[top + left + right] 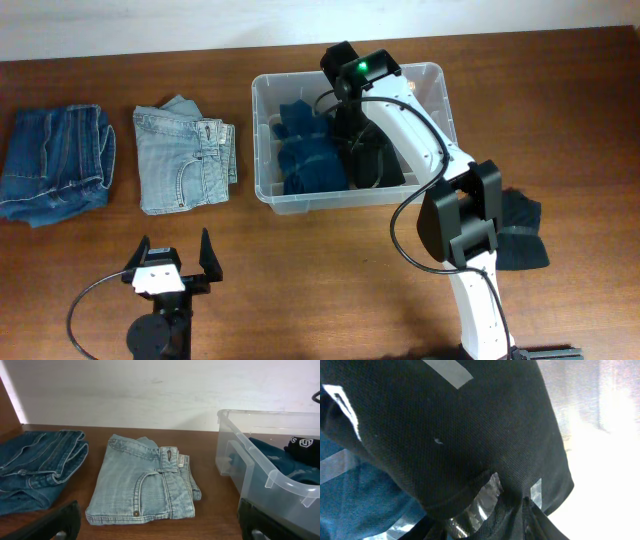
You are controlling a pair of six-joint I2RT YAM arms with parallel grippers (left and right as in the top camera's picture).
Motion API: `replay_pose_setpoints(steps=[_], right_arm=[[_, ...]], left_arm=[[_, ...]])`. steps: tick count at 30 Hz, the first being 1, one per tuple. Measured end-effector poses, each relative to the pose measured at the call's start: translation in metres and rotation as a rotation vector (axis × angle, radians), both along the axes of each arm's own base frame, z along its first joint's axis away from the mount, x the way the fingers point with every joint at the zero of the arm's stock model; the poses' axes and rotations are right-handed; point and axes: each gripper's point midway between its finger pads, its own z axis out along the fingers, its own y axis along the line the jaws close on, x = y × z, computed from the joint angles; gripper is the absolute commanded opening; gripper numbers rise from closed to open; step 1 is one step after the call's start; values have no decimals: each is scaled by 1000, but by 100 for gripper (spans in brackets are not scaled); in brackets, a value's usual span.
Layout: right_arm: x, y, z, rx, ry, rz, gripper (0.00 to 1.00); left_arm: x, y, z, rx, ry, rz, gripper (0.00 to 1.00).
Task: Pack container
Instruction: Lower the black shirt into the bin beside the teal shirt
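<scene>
The container (352,197) is a clear tub at the table's middle back; in the left wrist view its corner (235,460) shows at the right. Inside lie a blue garment (303,150) and a black garment (378,165). My right gripper (350,135) reaches down into the tub over the black garment. In the right wrist view this black cloth (455,430) fills the frame and folds around the right gripper (485,527), so how the jaws stand is unclear. My left gripper (172,262) rests open near the front left, nothing between its fingers (62,522).
Folded light-blue jeans (185,158) lie left of the tub, also in the left wrist view (142,482). Folded dark-blue jeans (55,162) lie at the far left. A dark teal garment (520,235) lies on the table beside the right arm.
</scene>
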Motion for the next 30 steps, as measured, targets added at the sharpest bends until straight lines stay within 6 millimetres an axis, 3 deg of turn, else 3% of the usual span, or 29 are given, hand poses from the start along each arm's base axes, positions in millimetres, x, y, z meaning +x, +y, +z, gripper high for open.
replay_pose_setpoints(steps=[12,23,24,28,30], right_arm=[[28,21,4,97,-108,6,35],[31,23,7,108,-122,13,35],[32,24,10,109,-129,20,33],[37,26,22,119,-155,51,7],[31,24,21,105,-130,76,4]], left_arm=[[0,0,0,0,0,0,99],[0,0,0,0,0,0,99],[0,0,0,0,0,0,99],[0,0,0,0,0,0,99],[0,0,0,0,0,0,99]])
